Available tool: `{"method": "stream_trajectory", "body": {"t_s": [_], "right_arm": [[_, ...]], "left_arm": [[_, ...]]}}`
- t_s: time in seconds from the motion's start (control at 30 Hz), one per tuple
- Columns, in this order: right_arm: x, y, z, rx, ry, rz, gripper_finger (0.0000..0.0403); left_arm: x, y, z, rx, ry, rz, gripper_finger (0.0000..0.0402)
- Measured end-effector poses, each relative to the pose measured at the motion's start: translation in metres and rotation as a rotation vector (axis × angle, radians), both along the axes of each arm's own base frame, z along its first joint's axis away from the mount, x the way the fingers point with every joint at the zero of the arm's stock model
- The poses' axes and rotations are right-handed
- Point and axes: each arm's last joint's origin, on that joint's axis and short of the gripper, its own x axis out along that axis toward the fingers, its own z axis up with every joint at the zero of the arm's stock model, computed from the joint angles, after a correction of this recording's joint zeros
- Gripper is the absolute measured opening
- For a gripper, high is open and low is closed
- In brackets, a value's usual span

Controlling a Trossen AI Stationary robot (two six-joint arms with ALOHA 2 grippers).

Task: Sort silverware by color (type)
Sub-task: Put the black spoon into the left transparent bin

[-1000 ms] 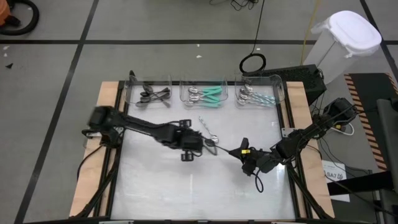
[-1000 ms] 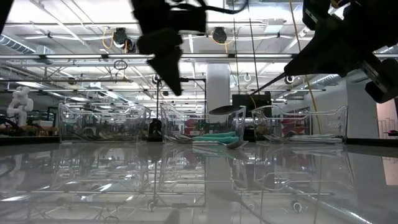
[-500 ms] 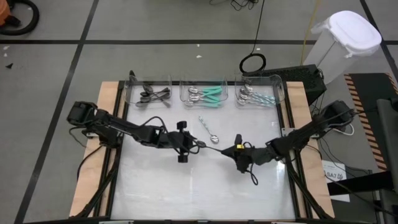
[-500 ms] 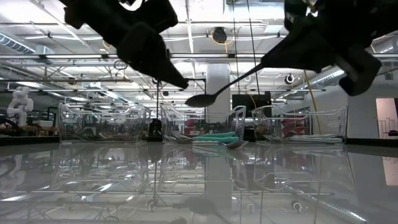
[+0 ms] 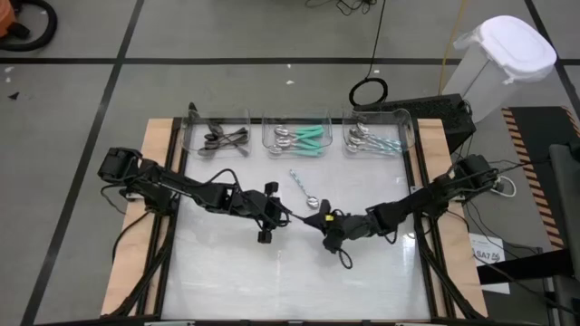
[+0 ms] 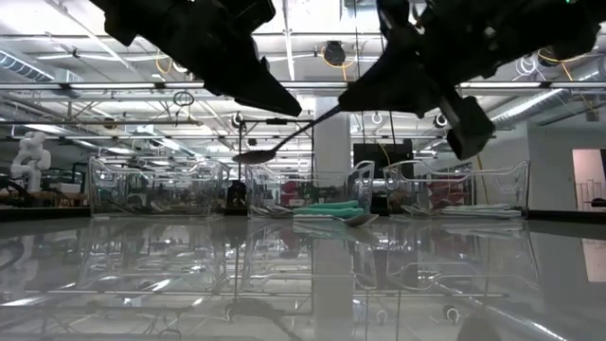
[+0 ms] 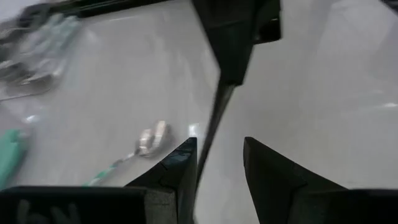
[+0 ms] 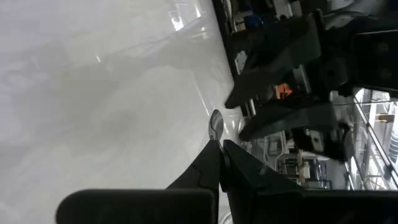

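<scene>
**Inspector:** Status?

**Onlooker:** Right end effector (image 5: 324, 224) is clamped on a dark spoon (image 6: 284, 140) held in the air above the desk (image 5: 272, 281). Left end effector (image 5: 288, 215) has fingers apart near its bowl end.

**Inspector:** Risk?

**Onlooker:** I'd say a fumbled handover: if the right lets go before the left closes, the spoon drops beside the teal-handled spoon (image 5: 304, 189).

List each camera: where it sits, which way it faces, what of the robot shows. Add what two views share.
High view: above, facing straight down on the table; both arms, left pincer, right pincer.
Low view: tabletop height, facing across to the bins; both pincers overhead.
Left wrist view: on the left arm, facing past its fingers to the tabletop.
Right wrist view: on the right arm, facing past its fingers toward the left pincer.
Shared: both wrist views show the black spoon the right pincer holds.
</scene>
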Motion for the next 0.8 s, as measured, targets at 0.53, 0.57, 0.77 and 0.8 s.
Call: {"method": "stream_trajectory", "body": {"t_s": [0.53,0.57,0.77,0.8], "right_arm": [[0.028,0.011,-0.003,-0.035,0.016,0.01,0.0004],[0.029,0.012,-0.002,-0.034,0.011,0.013,0.0004],[0.029,0.011,-0.003,-0.036,0.013,0.009,0.0004],[0.029,0.011,-0.003,-0.036,0.013,0.009,0.0004]], "left_arm": [[0.0,0.008,-0.011,-0.049,0.089,-0.07,0.0131],[0.0,0.009,-0.012,-0.049,0.096,-0.063,0.0131],[0.001,0.017,-0.012,-0.052,0.1,-0.049,0.0131],[0.001,0.018,-0.012,-0.053,0.101,-0.049,0.0131]]}}
